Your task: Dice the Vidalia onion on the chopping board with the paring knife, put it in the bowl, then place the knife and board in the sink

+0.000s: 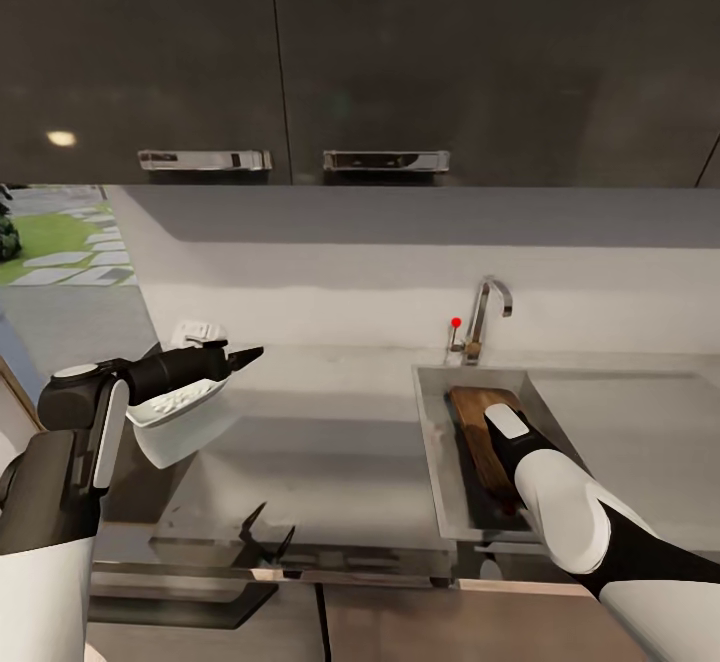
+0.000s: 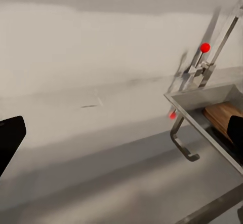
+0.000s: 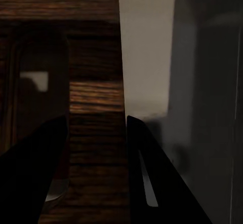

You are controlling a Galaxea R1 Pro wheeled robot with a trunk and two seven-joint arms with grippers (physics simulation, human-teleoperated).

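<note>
The brown wooden chopping board (image 1: 473, 420) leans lengthwise inside the grey sink (image 1: 432, 447), below the chrome tap (image 1: 487, 314). My right arm reaches down into the basin and hides its own gripper in the head view. Up close, my right gripper (image 3: 96, 148) is shut on the chopping board (image 3: 96, 97), one finger in the handle slot and the other on the outer edge. The white bowl (image 1: 172, 410) stands on the countertop (image 1: 330, 422) at the left with small pale pieces in it. My left gripper (image 1: 247, 353) hovers open just past it. The paring knife is hidden.
Dark upper cabinets with chrome handles (image 1: 385, 159) hang over the counter. A wall socket (image 1: 196, 328) sits behind the bowl. From the left wrist, the tap's red knob (image 2: 204, 47), the sink rim (image 2: 200, 101) and the board (image 2: 223, 116) show to one side.
</note>
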